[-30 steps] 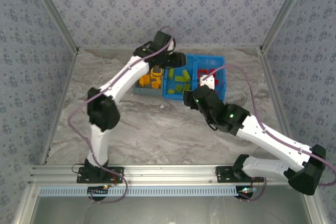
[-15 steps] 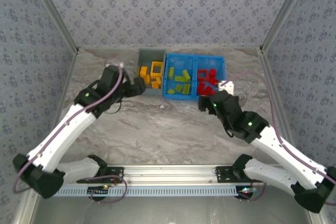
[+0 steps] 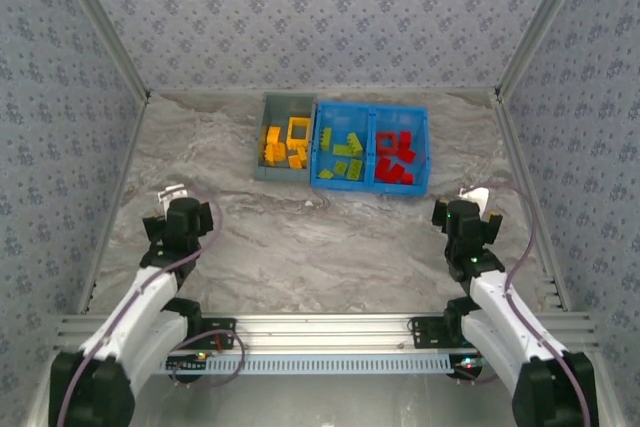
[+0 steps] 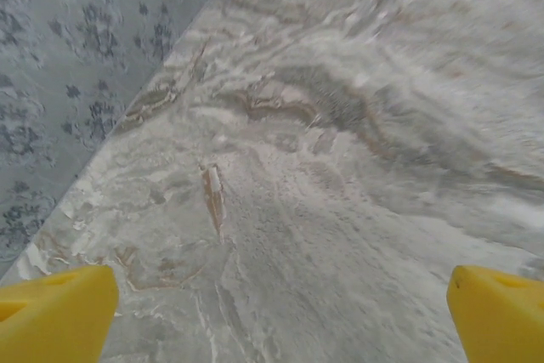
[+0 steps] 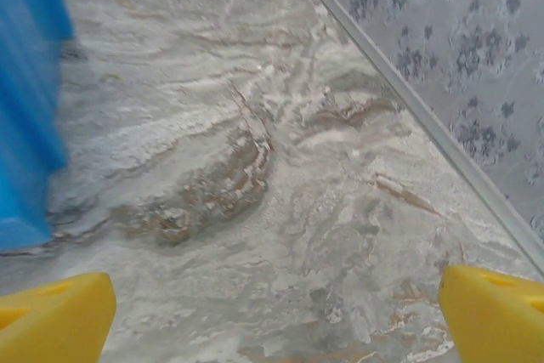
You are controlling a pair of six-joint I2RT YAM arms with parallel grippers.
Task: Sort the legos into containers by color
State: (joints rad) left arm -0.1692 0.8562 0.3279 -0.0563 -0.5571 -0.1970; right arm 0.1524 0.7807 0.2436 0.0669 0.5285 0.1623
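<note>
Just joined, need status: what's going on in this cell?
Sorting looks done: yellow legos lie in the grey bin, green legos in the left compartment of the blue bin, red legos in its right. The left gripper and right gripper are open and empty, low over the table, away from the bins.

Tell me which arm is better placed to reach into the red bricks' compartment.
Right, probably. The right gripper sits open on the red bricks' side of the blue bin, whose wall shows in its wrist view. The left gripper, also open, sits far left, beyond the grey bin.
</note>
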